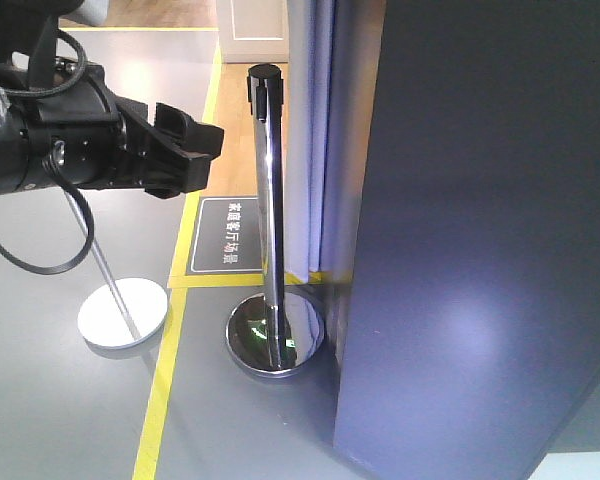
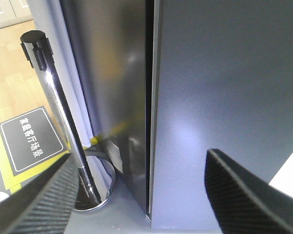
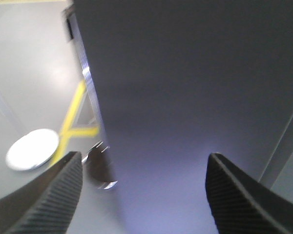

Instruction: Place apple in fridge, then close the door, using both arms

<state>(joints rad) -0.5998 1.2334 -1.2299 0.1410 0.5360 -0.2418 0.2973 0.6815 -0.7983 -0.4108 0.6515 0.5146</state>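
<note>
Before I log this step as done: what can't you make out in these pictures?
- Apple: in no view; the grey door hides the fridge interior.
- Right gripper: only its fingertips show, the rest cut off by the right wrist frame's bottom edge; that view is blurred.

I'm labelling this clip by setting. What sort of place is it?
Probably a demo or exhibition floor, not a home: a chrome barrier post stands by the grey fridge, with yellow floor tape and a black floor sign.

black arm (image 1: 50,140), looped black cable (image 1: 40,255)
</note>
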